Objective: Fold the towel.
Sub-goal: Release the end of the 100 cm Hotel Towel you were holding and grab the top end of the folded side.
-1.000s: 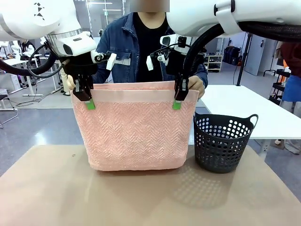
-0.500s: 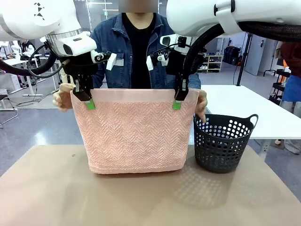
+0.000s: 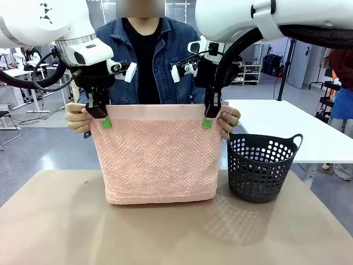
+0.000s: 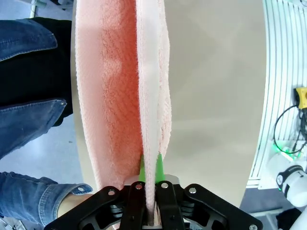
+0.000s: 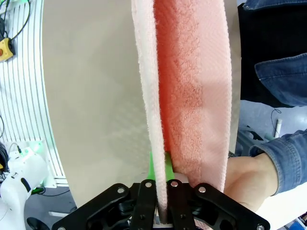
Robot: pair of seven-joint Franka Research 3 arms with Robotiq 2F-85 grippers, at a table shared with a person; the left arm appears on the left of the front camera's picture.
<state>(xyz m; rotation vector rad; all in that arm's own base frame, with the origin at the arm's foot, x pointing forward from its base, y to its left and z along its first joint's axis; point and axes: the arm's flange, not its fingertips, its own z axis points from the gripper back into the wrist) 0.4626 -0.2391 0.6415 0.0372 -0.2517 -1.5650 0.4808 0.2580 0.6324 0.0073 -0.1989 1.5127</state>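
Observation:
The salmon-pink towel hangs doubled over in front of the person, its lower fold just touching the table. My left gripper is shut on its upper left corner and my right gripper is shut on its upper right corner. The person's hands hold the far layer's top corners right beside my fingers. In the left wrist view the towel runs away from the pinched green pads, two layers apart. The right wrist view shows the towel the same way, with a hand beside my gripper.
A dark perforated basket stands on the tan table just right of the towel. A white table lies behind it. The person in a denim jacket stands at the far edge.
The person has shifted to the left and brought the far layer's edge level with the near one; both hands now grip the corners beside my grippers. My arms have stayed in place.

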